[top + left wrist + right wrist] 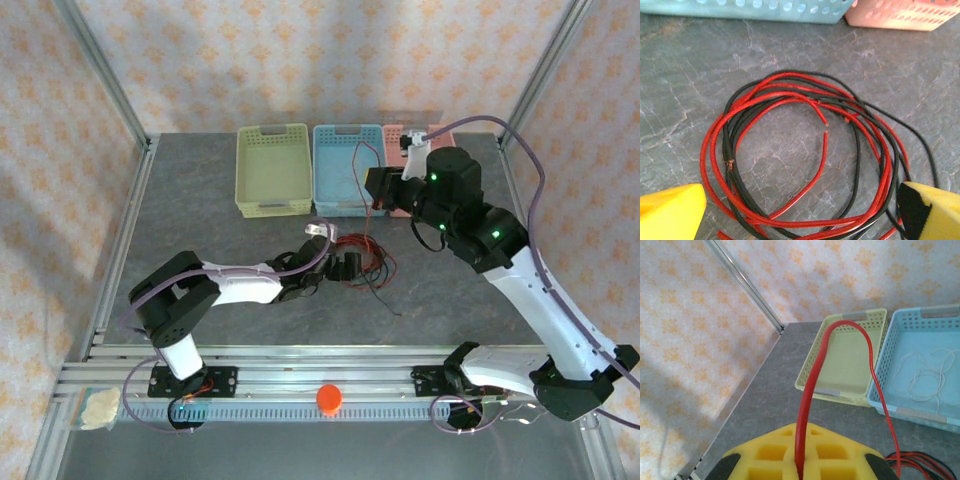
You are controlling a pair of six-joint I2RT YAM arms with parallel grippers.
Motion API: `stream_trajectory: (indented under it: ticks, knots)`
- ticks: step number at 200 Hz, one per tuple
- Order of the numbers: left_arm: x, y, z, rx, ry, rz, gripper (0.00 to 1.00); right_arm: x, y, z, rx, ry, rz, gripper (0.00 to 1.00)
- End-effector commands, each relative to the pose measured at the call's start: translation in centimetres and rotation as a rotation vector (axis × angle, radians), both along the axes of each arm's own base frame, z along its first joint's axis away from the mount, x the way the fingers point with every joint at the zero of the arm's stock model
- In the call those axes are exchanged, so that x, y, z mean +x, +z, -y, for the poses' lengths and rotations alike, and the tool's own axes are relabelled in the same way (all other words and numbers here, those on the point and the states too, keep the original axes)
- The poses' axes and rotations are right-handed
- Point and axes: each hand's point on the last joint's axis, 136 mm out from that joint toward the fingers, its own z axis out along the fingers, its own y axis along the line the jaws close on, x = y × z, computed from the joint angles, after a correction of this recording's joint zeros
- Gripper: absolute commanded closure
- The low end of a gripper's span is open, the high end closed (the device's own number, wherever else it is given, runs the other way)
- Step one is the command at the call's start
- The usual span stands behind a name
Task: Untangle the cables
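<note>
The red cable (824,155) and black cable (858,155) lie in one loose coil near the middle of the worktop (200,210), their loops crossing over and under each other. Two cut red ends sit inside the coil. In the top view a thin black strand trails from it toward 5 o'clock.

My left hand (800,215) is low at the coil's 9 o'clock in the top view, fingers spread wide and holding nothing. In the left wrist view the yellow pads (670,210) sit at 7 and 5 o'clock, with the near edge of the coil between them. The pad at 5 o'clock is right against the outer loops, but I cannot tell whether it touches them.

My right hand (800,460) is raised at the coil's 12 o'clock, clamped tight on a strand of the red cable. The strand rises from the pads, arches over and drops back toward the coil at 5 o'clock in the right wrist view.

Beyond the coil, at 12 o'clock, three baskets stand in a row: yellow basket (272,208) at 11, blue basket (335,209) at 12 and pink basket (392,140) at 1. The pink one is mostly hidden by my right arm. The white cable (920,375) lies loosely looped in the blue basket, well apart from the coil. A red knob (329,398) sits on the rail at 6 o'clock.
</note>
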Motion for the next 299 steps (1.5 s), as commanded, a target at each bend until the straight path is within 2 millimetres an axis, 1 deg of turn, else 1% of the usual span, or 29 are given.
stream_trajectory:
  ticks: [1, 24, 45, 100, 129, 143, 148, 152, 163, 195, 200, 233, 251, 274, 293, 299]
  knots:
    - [0.6, 0.4, 0.9, 0.003, -0.001, 0.033, 0.01, -0.1, 2.7, 0.6, 0.003, -0.019, 0.072, 1.0]
    - [0.5, -0.4, 0.7, 0.027, 0.006, 0.023, 0.0, 0.0, 4.0, 1.0, -0.001, -0.034, 0.106, 1.0]
    - [0.5, -1.0, 0.4, 0.047, 0.013, 0.014, 0.0, -0.2, 5.7, 1.4, 0.007, -0.044, 0.146, 1.0]
    - [0.2, -2.2, -0.4, 0.074, 0.032, -0.001, 0.01, -0.3, 9.4, 2.3, 0.016, -0.076, 0.24, 1.0]
    - [0.1, -2.4, -0.7, 0.077, 0.041, -0.002, 0.01, -0.9, 11.9, 3.1, 0.03, -0.093, 0.297, 1.0]
    - [0.2, -2.1, -0.9, 0.075, 0.052, 0.003, 0.01, -0.9, 12.4, 3.5, 0.026, -0.109, 0.31, 1.0]
    - [0.2, -1.8, -1.0, 0.072, 0.057, 0.008, 0.01, -0.9, 12.3, 3.7, 0.023, -0.116, 0.31, 1.0]
    - [0.3, -1.5, -1.0, 0.07, 0.061, 0.013, 0.01, -0.1, 11.6, 3.2, 0.007, -0.119, 0.292, 1.0]
    - [0.3, -0.3, -1.3, 0.06, 0.073, 0.035, 0.01, 0.2, 11.1, 3.2, -0.005, -0.128, 0.28, 1.0]
    - [0.5, 4.8, -2.2, -0.003, 0.1, 0.135, 0.01, 0.9, 8.8, 2.6, -0.022, -0.129, 0.229, 1.0]
    - [0.4, 5.4, -2.4, 0.009, 0.089, 0.161, 0.01, 1.0, 8.5, 2.5, -0.023, -0.128, 0.223, 1.0]
    - [0.2, 9.6, -3.9, -0.033, 0.112, 0.27, 0.01, 1.3, 7.9, 2.5, -0.024, -0.138, 0.212, 1.0]
    - [0.1, 11.3, -4.2, -0.066, 0.092, 0.337, 0.0, 1.3, 7.8, 2.4, -0.022, -0.135, 0.209, 1.0]
    - [-0.1, 12.9, -5.0, -0.1, 0.099, 0.445, 0.01, 1.5, 7.4, 2.2, -0.026, -0.134, 0.201, 1.0]
    - [-0.9, 13.9, -5.0, -0.14, 0.051, 0.534, 0.01, 1.6, 7.2, 2.2, -0.026, -0.136, 0.194, 1.0]
    - [-1.4, 14.3, -4.7, -0.156, 0.014, 0.572, 0.03, 1.6, 7.2, 2.2, -0.025, -0.137, 0.192, 1.0]
